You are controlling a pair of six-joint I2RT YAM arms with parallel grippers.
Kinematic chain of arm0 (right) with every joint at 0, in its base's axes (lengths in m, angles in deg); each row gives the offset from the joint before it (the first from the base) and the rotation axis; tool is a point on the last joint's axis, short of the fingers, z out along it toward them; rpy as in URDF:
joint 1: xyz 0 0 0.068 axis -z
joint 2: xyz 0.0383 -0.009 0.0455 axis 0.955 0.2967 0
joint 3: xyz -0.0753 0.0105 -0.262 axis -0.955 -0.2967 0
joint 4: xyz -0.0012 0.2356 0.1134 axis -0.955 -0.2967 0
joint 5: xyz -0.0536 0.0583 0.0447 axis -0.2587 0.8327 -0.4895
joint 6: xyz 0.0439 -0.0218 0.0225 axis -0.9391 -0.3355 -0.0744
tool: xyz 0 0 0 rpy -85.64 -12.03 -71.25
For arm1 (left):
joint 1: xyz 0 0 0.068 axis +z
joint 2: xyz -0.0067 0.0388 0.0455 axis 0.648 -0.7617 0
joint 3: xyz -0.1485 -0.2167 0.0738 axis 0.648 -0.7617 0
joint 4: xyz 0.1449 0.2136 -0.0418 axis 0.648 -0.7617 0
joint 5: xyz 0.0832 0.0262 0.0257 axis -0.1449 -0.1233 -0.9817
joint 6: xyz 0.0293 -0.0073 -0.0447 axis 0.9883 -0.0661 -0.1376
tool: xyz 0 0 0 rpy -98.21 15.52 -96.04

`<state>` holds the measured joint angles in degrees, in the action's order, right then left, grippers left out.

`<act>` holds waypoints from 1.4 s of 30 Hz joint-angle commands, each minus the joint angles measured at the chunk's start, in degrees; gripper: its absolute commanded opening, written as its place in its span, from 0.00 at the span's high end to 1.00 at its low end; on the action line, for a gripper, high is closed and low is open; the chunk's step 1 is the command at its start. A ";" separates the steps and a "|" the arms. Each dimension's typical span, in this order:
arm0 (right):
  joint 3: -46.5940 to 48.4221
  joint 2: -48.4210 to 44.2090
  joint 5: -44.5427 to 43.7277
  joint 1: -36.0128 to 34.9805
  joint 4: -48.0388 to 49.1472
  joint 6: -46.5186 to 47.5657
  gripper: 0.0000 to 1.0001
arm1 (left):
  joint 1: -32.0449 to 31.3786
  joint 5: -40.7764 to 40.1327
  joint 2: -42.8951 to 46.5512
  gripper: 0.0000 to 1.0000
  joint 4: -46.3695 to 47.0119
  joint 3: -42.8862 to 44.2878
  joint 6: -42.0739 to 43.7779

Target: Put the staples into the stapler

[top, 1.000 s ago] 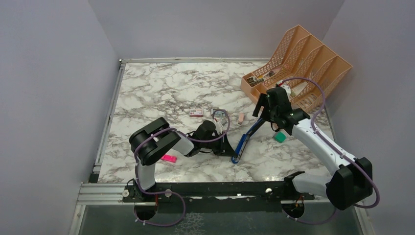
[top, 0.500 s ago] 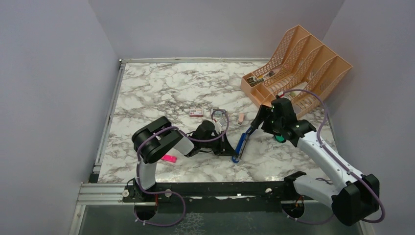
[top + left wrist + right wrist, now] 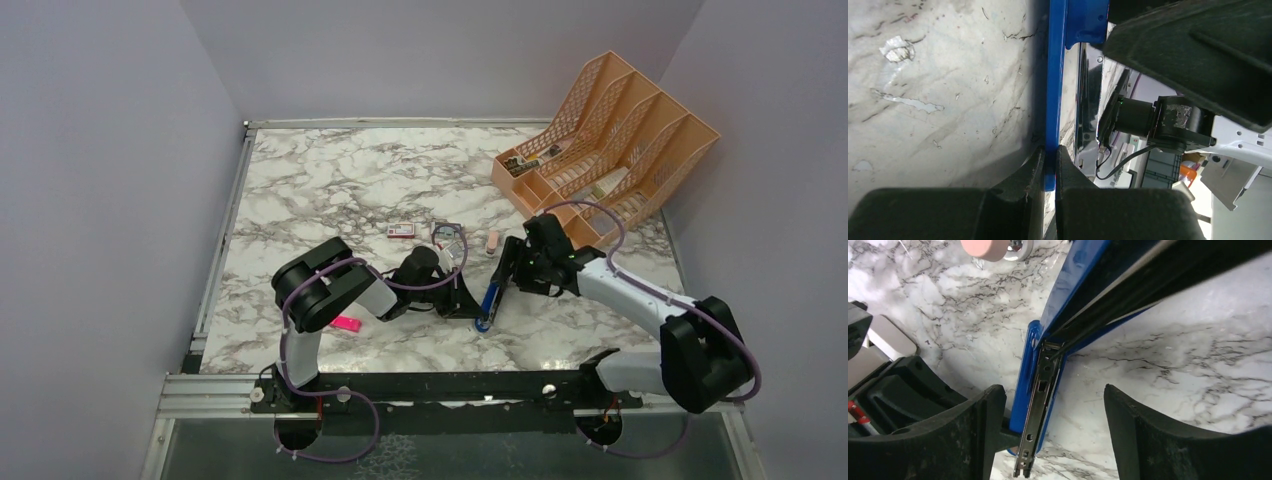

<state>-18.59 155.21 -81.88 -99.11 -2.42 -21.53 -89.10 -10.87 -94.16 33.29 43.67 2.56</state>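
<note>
Right gripper (image 3: 508,265) has swung down & in from beside the tan file rack (image 3: 620,130) since a sec ago. It now hangs over the far end of the stapler (image 3: 489,303). Left arm hasn't shifted.

Nearest the arm bases, a pink highlighter (image 3: 346,323) lies on the marble table (image 3: 330,180), off to the left, not part of the job.

Next comes the left gripper (image 3: 1049,156), fingers pinched narrow on the thin blue edge of the stapler base, pinning it down.

The stapler lies open, long axis running near-left to far-right in the top view. Its top arm is lifted and the metal staple channel (image 3: 1040,385) is exposed. It looks empty, tho hard to be sure.

The right gripper's fingers stand wide, one each side of that channel, holding nothing.

Just beyond the stapler tip sits a pink eraser-like item (image 3: 492,243).

Farther back & left is a small red-and-white box (image 3: 401,230), well apart from the right gripper and beyond the left one. No loose strip of staples can be made out in any view; prob. in or by that box.

So the pick lies far-left of the free right fingers, across the stapler's axis. The left gripper is nearer the box but busy holding, so the reach likely falls to the right arm.
</note>
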 commanded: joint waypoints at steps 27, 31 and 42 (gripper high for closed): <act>10.42 14.39 -27.01 -8.85 -7.35 -0.65 0.70 | 2.70 -0.82 2.90 0.65 3.77 -5.08 -0.39; 11.44 15.06 -30.37 -8.72 -8.17 1.72 0.70 | 3.57 -0.83 4.55 0.58 3.77 -6.04 0.36; 11.75 15.70 -28.56 -7.56 -5.91 5.41 0.66 | 4.54 -0.98 8.53 0.40 1.83 -6.43 2.09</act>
<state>-7.94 171.80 -108.85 -107.11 -9.43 -17.71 -84.94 -10.58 -88.11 35.96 37.38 2.69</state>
